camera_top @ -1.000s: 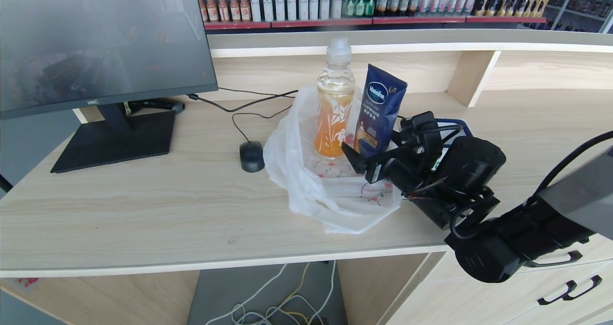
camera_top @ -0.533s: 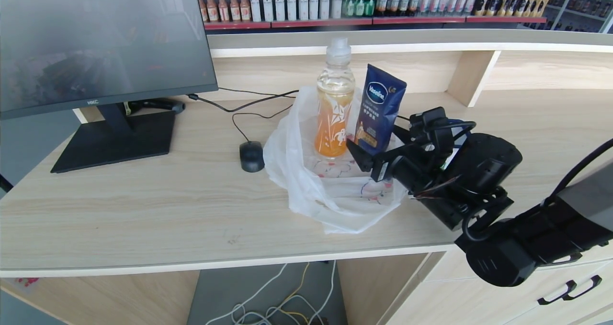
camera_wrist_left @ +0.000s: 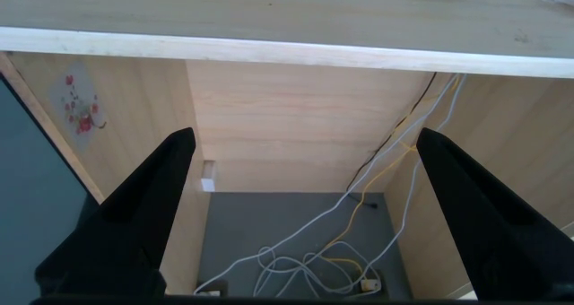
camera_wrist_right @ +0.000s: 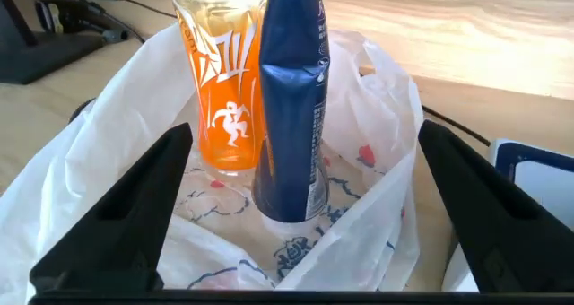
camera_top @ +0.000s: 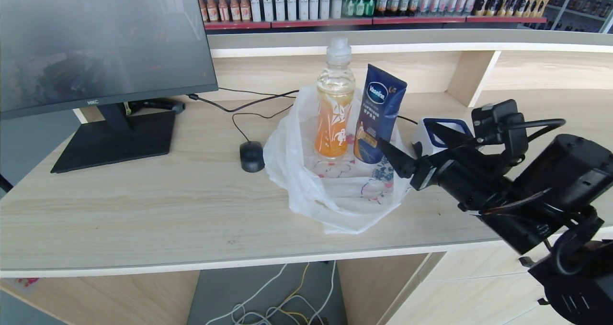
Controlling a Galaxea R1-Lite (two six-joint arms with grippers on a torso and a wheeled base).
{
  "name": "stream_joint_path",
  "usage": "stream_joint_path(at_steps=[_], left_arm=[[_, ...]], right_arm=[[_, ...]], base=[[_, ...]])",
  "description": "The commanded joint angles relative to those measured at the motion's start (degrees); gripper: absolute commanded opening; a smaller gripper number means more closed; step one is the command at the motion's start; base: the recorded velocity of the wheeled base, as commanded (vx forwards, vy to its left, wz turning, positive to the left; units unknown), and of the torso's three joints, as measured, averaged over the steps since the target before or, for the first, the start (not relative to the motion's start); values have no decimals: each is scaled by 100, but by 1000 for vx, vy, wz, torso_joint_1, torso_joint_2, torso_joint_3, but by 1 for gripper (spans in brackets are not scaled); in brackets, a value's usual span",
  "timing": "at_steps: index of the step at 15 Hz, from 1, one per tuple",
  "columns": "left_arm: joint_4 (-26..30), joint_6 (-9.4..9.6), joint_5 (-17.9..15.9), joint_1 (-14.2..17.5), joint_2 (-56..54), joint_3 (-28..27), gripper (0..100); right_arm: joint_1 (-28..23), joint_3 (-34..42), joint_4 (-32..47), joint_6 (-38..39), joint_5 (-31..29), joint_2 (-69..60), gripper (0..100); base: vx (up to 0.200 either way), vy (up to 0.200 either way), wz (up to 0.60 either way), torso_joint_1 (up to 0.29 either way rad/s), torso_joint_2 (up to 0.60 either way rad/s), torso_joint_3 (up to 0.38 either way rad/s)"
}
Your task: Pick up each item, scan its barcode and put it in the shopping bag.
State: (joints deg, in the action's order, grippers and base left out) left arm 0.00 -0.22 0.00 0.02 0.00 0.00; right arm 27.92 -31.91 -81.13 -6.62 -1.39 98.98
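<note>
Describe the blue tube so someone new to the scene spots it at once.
On the long wooden counter, a white shopping bag lies open near the middle. Two things stand upright inside it; the blue tube is the one on the robot's right. Unlike the round clear bottle of orange drink beside it, it is flat, opaque and dark blue.

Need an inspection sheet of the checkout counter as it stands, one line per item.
Surface: wooden counter, no spills seen.
Job's things: orange drink bottle and blue tube stand upright in the white shopping bag; white and blue box on the counter beside the bag.
Clutter: monitor, mouse.
Grippers: right gripper open, empty, by the bag; left gripper open, empty, below the counter edge.
Cables: mouse cable on the counter; loose wires beneath it.
Surroundings: shelves of bottles.
</note>
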Motion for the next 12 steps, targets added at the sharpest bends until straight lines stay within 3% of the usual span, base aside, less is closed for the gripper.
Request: stream_joint_path(at_steps=[1,3,7,11,12], left_arm=[[0,-4,0,6,0,0,100],[0,-4,0,6,0,0,100],[0,-4,0,6,0,0,100],[0,-4,0,-2,0,0,100],[0,-4,0,-2,0,0,100]], right_arm=[[-252,2119,36,-6,16,-2146,100],[-313,3191,291,20,-19,-3446,100],[-49,3191,1785,759,-476,-4791,100],[-41,3183,6390,556,-415,-7964,100],[-32,3121,7199,556,-300,-8535,100]], base=[[0,0,0,0,0,0],[0,0,0,0,0,0],[0,0,0,0,0,0],[0,0,0,0,0,0],[0,0,0,0,0,0]])
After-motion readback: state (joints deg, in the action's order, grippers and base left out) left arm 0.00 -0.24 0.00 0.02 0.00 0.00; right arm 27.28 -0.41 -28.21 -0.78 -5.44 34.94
